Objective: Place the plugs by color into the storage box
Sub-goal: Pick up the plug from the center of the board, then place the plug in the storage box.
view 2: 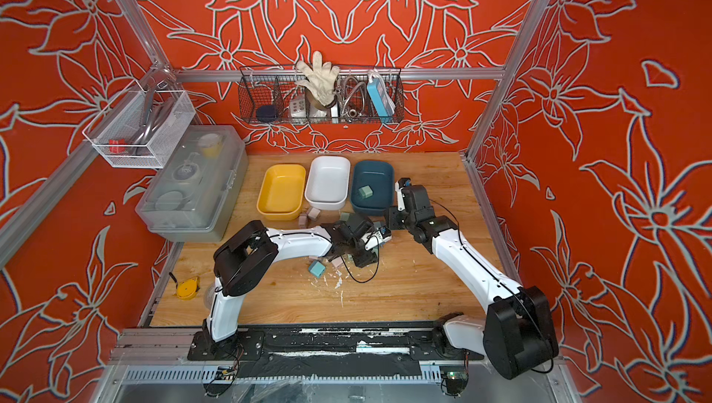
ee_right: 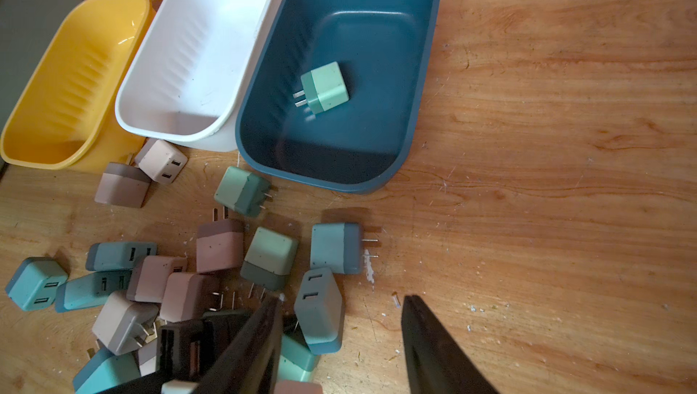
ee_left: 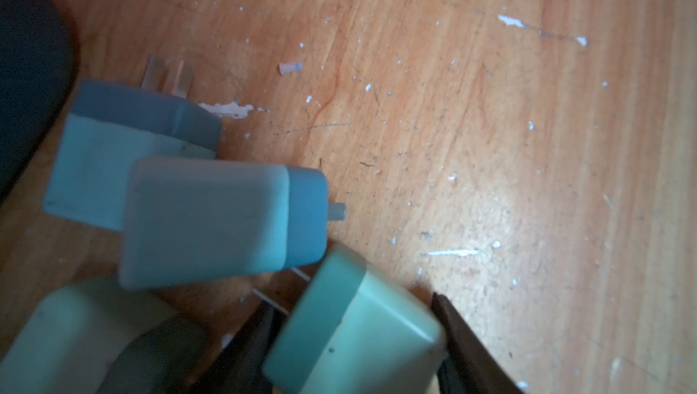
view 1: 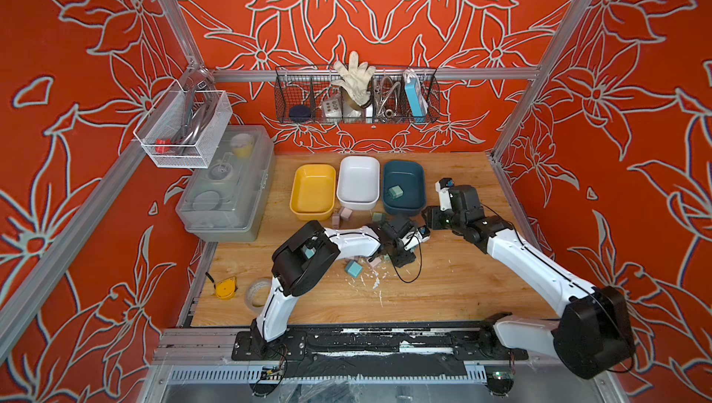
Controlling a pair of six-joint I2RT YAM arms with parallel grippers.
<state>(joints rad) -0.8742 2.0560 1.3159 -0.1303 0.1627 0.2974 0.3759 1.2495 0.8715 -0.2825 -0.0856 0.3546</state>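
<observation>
while the right gripper (ee_right: 344,299) gapes empty, the left gripper (ee_left: 352,303) clamps a mint plug (ee_left: 354,339) between its jaws.

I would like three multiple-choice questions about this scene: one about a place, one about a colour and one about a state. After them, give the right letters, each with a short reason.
1. In which bin does a plug lie?
A. yellow bin
B. white bin
C. dark blue bin

2. What colour is that plug?
A. pale pink
B. mint green
C. yellow

3. What is the state of the right claw?
A. open, holding nothing
B. shut on a pink plug
C. shut on the white bin's rim

Answers:
1 C: the only plug inside a bin rests on the dark blue bin's floor.
2 B: its body is mint green, with a darker green end by the prongs.
3 A: the right wrist view shows its fingers spread apart, gripping nothing.
</observation>
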